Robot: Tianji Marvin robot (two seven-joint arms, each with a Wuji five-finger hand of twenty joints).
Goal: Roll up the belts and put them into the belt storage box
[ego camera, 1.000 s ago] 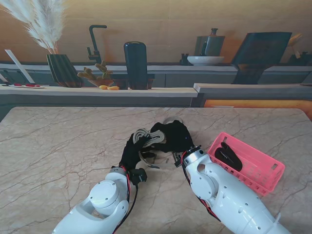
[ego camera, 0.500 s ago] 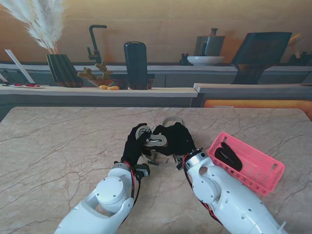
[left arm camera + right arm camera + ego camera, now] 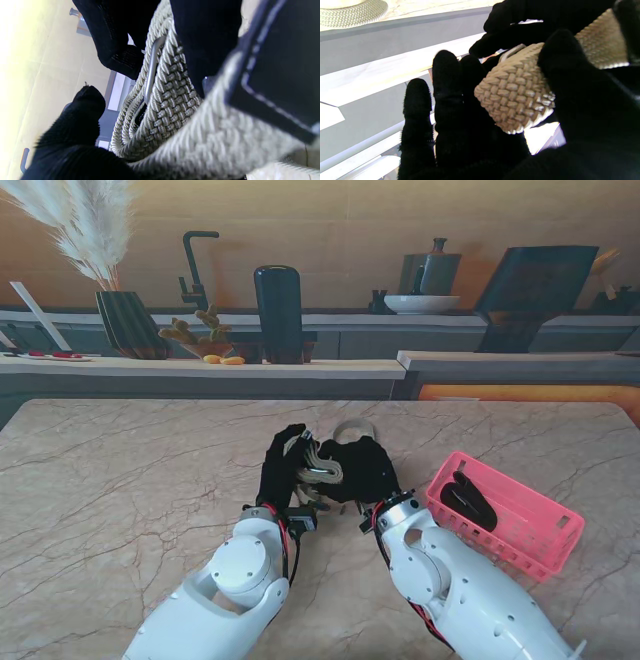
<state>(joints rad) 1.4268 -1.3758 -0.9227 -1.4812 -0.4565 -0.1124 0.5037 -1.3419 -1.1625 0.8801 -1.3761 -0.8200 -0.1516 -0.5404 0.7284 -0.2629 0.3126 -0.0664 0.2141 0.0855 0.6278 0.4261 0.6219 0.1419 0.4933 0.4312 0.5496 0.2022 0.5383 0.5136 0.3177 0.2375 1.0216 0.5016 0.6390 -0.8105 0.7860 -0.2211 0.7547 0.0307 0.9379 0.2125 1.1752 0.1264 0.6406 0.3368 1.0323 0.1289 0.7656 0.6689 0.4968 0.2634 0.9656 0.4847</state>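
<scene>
A beige braided belt (image 3: 318, 463) is coiled between my two black-gloved hands above the middle of the table. My left hand (image 3: 278, 472) grips the coil from the left, my right hand (image 3: 362, 467) holds it from the right. The left wrist view shows the woven coil (image 3: 160, 110) close up with a metal buckle prong (image 3: 151, 67) and gloved fingers (image 3: 82, 112) around it. In the right wrist view the rolled belt (image 3: 520, 97) sits between thumb and fingers (image 3: 447, 100). A loose end of the belt (image 3: 350, 428) loops behind the hands. The pink storage box (image 3: 505, 515) at the right holds a black rolled belt (image 3: 467, 500).
Marble table (image 3: 120, 500) spreads on all sides. Beyond its far edge a counter holds a vase with pampas grass (image 3: 125, 320), a dark cylinder (image 3: 278, 313), a faucet (image 3: 195, 270) and a bowl (image 3: 420, 303).
My left hand has moved a little farther from me; the right has hardly moved. The left fingers have wrapped further round the belt.
</scene>
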